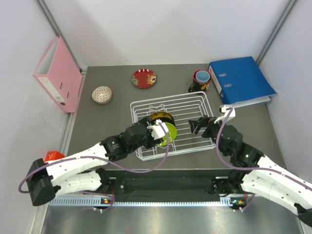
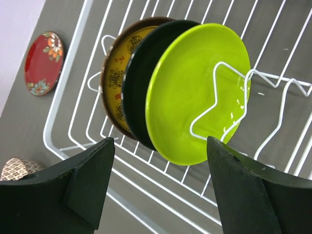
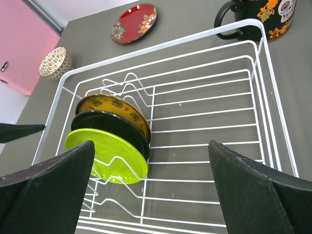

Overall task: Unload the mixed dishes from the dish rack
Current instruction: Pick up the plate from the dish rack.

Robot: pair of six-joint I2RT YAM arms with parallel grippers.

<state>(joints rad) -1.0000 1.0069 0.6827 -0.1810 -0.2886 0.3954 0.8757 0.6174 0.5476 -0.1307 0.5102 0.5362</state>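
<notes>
Both spread wide, empty, L tool (image 2: pixel 161 141), R tool (image 3: pixel 151 144), yellow-and-black ornate plate (image 2: pixel 114 73) half-hidden behind lime-green plate (image 2: pixel 195 92).

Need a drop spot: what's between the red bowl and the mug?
Nothing; the top view shows bare table between the red bowl and the mug.

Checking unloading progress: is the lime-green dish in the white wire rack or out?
In: the lime-green dish stands on edge inside the white wire rack, between its wires.
</notes>
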